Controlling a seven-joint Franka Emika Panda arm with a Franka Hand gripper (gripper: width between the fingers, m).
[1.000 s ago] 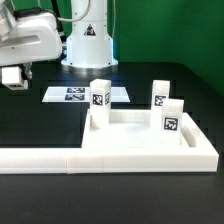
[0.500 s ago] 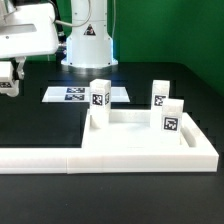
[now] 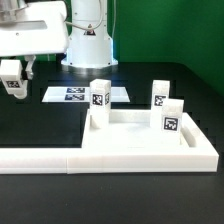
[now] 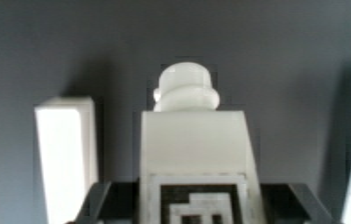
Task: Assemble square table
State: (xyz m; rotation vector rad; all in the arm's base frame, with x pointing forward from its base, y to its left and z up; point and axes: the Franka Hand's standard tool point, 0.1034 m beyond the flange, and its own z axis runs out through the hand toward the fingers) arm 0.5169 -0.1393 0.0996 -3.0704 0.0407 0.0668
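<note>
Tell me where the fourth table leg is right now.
The table leg is clamped in the gripper, held above the table at the exterior view's far left, left of the marker board; the wrist view shows it between the fingers.

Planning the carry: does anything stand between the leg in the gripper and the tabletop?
Nothing tall. The gripper holds the leg in the air at the exterior view's left; only the flat marker board lies between it and the tabletop. The upright leg on the tabletop's left side is nearest the path.
</note>
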